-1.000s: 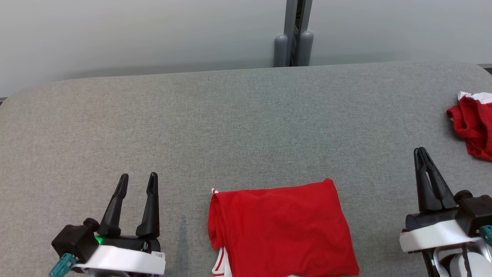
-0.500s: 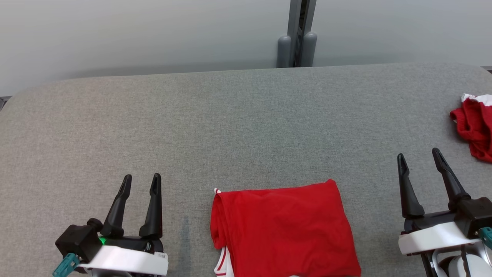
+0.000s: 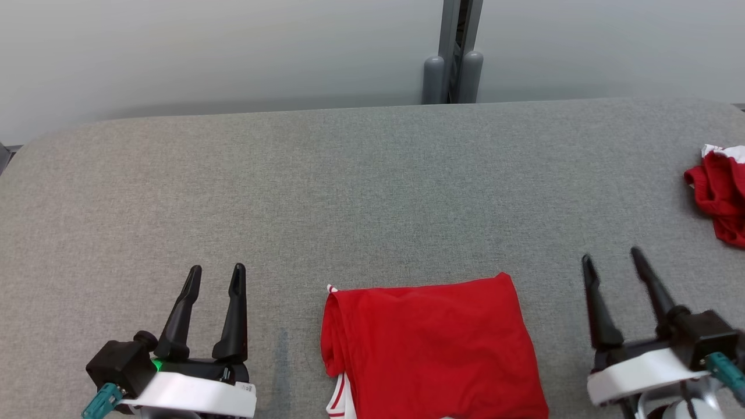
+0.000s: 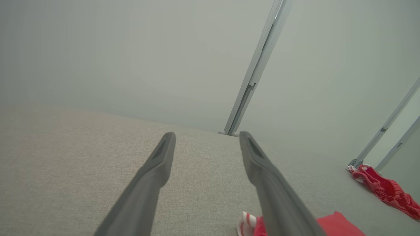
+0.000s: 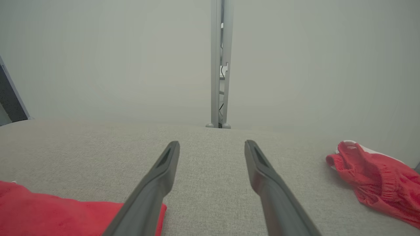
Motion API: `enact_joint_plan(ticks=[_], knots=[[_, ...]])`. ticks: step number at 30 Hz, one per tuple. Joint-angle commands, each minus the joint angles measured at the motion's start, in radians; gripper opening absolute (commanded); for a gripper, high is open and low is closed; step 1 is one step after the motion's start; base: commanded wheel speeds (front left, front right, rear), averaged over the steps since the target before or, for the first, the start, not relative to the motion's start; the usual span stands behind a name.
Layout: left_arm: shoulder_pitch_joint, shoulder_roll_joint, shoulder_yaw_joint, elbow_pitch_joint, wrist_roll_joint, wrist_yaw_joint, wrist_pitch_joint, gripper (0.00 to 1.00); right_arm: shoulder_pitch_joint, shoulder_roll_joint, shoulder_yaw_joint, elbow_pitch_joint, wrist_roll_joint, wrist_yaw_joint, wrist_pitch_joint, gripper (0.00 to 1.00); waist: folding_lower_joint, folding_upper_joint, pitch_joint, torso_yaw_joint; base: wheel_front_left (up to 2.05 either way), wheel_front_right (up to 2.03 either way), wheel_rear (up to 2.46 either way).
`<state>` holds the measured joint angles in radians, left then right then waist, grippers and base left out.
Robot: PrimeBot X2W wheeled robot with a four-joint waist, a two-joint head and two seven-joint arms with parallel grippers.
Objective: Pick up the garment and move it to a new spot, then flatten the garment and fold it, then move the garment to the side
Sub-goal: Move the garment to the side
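Head view, stock by size, lgst first.

1. surface (image 3: 372, 186): grey woven cover, rounded far corners, runs full width of frame.
2. wall (image 3: 233, 52): pale grey panels, directly behind the surface.
3. garment (image 3: 430, 349): red, folded to a rough rectangle, lying flat at the near edge of the surface, approx. centre. Sits between the two claws, touching neither. Left side thicker w/ stacked layers; bottom cut off by frame. Right wrist view: its corner at lower left, beside that claw's left finger; contact can't be told there.
4. second garment (image 3: 719, 195): red w/ white edge, crumpled, far right of the surface, partly out of frame. Well apart from item 3; beyond and to the right of the right claw.
5. post (image 3: 453, 52): grey metal upright w/ two rounded feet, at the surface's far edge, right of centre.
6. right claw (image 3: 611, 256): lower right, fingers spread wide, nothing between them, tips over bare surface.
7. left claw (image 3: 216, 269): lower left, fingers parted, nothing held, pointing at bare surface; well left of item 3.
8. trim (image 3: 336, 401): white w/ red stripes, peeking out at the garment's lower-left corner.
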<state>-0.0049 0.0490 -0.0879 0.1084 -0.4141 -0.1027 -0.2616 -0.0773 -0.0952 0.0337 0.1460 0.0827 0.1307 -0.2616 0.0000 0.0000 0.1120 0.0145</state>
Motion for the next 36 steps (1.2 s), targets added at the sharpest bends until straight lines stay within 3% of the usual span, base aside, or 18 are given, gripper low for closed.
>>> enact_joint_plan(ticks=[1,8,17,32,35,36], knots=[[0.0,0.004,0.001,0.001,-0.001,0.004,-0.003,1.0,0.018,-0.009,0.02,0.027,0.039,0.0,0.0,1.0,0.0,0.0,-0.001,0.002,0.0,0.0,0.0],[-0.009,0.004,-0.003,0.005,0.013,0.0,-0.003,1.0,0.015,-0.08,0.119,0.069,0.155,0.0,0.01,1.0,0.0,0.0,0.016,0.01,0.0,0.0,0.0],[-0.029,0.004,-0.012,0.014,0.019,-0.007,-0.003,1.0,0.029,-0.161,0.298,0.082,0.391,0.0,0.105,1.0,0.0,0.0,0.052,0.029,0.0,0.0,0.0],[-0.06,0.004,-0.018,0.023,0.032,-0.014,-0.003,1.0,-0.049,-0.184,0.471,0.14,0.622,0.0,0.22,1.0,0.0,0.0,0.104,0.065,0.0,0.0,0.0],[-0.066,0.004,-0.02,0.022,0.04,-0.015,-0.003,1.0,-0.068,-0.192,0.501,0.151,0.632,0.0,0.211,0.0,0.0,0.0,0.109,0.068,0.0,0.0,0.0],[-0.066,0.004,-0.02,0.022,0.042,-0.016,-0.003,1.0,-0.074,-0.196,0.509,0.153,0.636,0.0,0.207,0.0,0.0,0.0,0.109,0.068,0.0,0.0,0.0]])
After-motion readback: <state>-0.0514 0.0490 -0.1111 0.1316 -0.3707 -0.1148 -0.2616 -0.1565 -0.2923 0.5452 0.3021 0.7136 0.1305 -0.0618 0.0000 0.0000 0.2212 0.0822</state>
